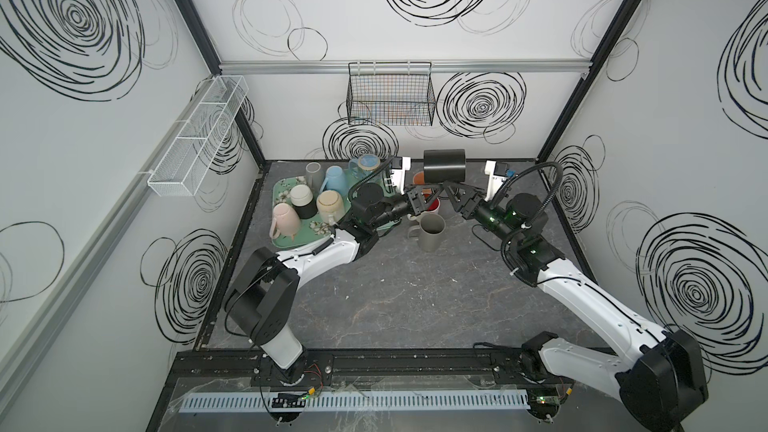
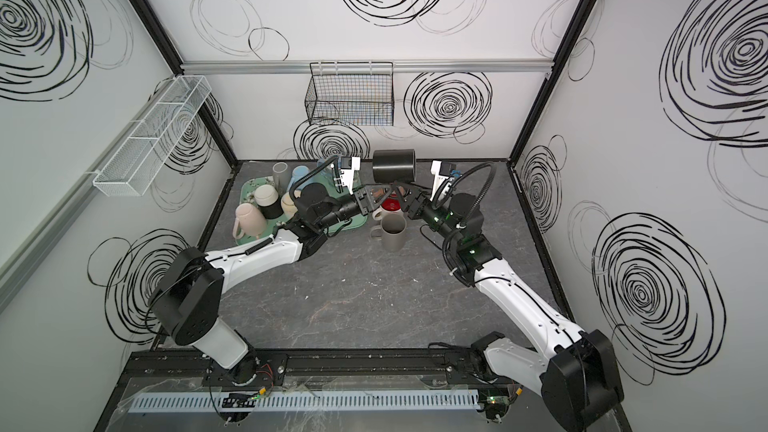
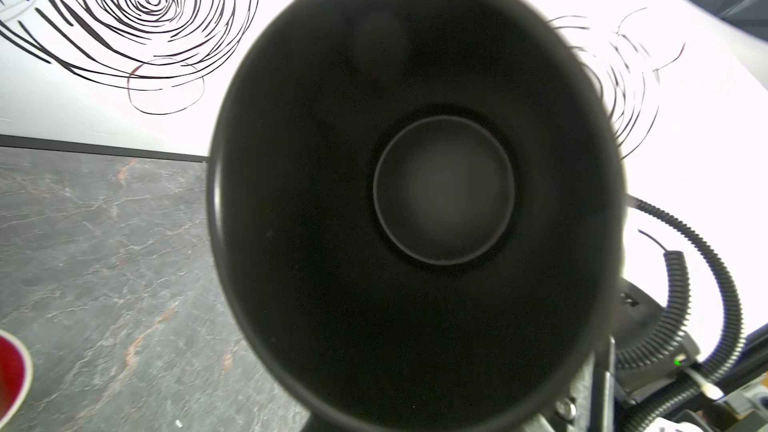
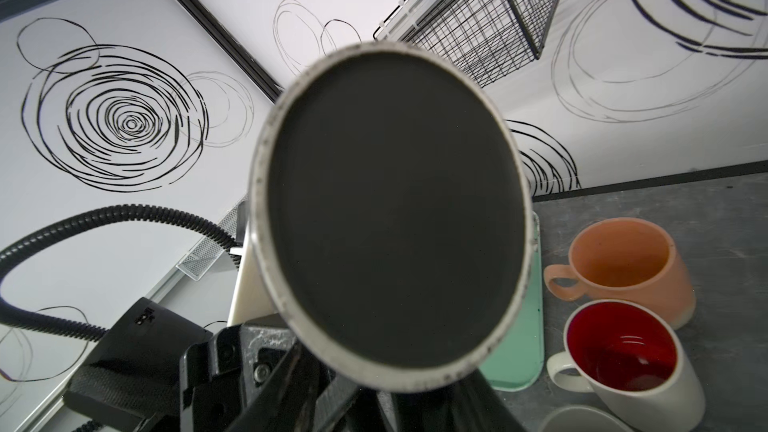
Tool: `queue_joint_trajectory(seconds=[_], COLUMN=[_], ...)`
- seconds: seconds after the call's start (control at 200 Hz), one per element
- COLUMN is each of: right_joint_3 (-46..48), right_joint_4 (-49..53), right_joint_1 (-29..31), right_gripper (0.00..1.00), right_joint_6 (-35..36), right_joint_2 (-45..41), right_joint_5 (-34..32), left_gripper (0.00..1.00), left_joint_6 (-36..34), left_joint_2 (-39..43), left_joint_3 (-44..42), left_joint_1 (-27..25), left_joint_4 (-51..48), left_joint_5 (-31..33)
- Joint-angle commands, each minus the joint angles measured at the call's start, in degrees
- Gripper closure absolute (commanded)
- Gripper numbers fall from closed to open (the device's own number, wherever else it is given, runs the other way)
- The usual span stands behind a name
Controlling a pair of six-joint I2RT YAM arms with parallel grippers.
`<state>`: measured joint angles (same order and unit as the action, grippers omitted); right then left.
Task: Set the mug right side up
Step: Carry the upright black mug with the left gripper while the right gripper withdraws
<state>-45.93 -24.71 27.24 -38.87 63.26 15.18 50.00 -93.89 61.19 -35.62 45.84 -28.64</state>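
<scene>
Both top views are evenly, softly lit; only faint shadows are cast on the counter (image 1: 374,305). Straight lines stay straight near the corners. In the left wrist view the wall (image 3: 706,139) is blown out white and the mug (image 3: 415,201) is blurred up close.

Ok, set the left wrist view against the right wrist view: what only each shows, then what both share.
Left wrist only: the open mouth and dark inside of the black ceramic mug. Right wrist only: its flat base, an orange ceramic mug, a black wire basket, a mint-green tray's edge. Both: that mug close up, a white mug with red inside (a sliver in the left wrist view), the grey marbled tabletop.
</scene>
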Motion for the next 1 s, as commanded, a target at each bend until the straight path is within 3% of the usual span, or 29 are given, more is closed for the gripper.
queue_joint_trajectory(seconds=[0.0,0.195,0.46,0.7,0.996], right_joint_3=[-1.2,-1.3,-3.4,-6.0,-5.9], right_joint_4=[3.5,10.0,19.4,30.0,35.5], right_joint_1=[-0.4,-0.9,-4.3,-12.5,-20.7], right_gripper=[0.50,0.49,0.48,0.46,0.45], right_joint_6=[3.4,6.8,9.1,12.6,14.2], right_joint_2=[-2.6,-5.5,-9.1,-13.5,-12.7], right_joint_5=[-2.4,-6.7,-8.5,-10.7,-6.7], left_gripper=[1.00,1.00,1.00,1.00,1.00], left_joint_6=[-7.9,-18.7,-36.0,-46.8,-58.8], left_joint_2=[1.0,1.4,-2.2,-12.1,-28.3], left_joint_3=[4.1,7.7,21.9,38.3,62.9], left_joint_1=[0.5,1.0,-0.1,-1.5,-3.8], left_joint_4=[0.3,-11.4,-36.6,-53.3,-68.9], left_joint_5=[0.8,1.3,6.5,8.4,15.3])
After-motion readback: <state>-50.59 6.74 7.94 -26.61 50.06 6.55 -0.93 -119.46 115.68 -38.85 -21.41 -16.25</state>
